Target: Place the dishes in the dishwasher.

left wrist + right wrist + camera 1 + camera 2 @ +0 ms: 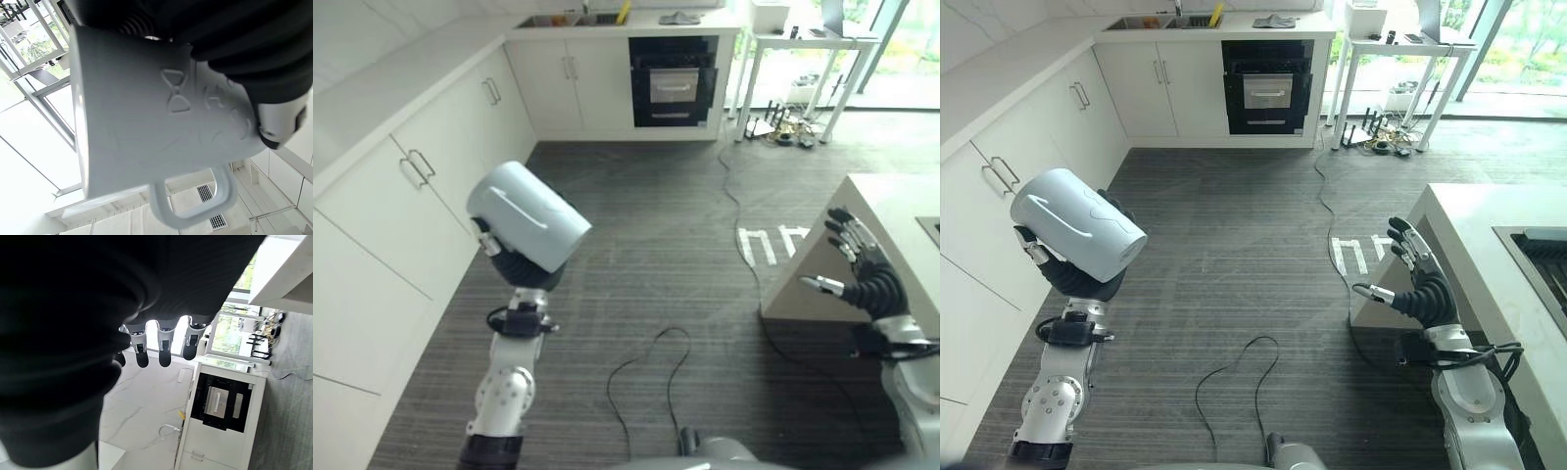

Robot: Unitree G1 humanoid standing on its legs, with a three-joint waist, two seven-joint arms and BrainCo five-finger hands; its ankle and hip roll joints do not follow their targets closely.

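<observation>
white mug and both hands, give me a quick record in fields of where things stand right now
held item: pale white ceramic mug with a loop handle, tipped on its side
left hand: curled round the mug, raised above the grey striped floor
right hand: open, fingers spread, holding nothing, beside the white counter island
black built-in appliance: in the far white cabinets, across the floor

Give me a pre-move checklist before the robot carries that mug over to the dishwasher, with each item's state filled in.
1. Pale blue-white ceramic mug held in the left hand: ok, it lies on its side over the hand.
2. Mug handle free: ok, nothing hooked through it.
3. Right hand empty: ok, fingers straight, beside the white counter.
4. Path over the grey striped floor: not ok, a black cable trails across it.
5. Black built-in appliance at the far wall open: not ok, its front looks only partly open.
6. Grip firmness: cannot tell, the fingers are hidden by the mug.
</observation>
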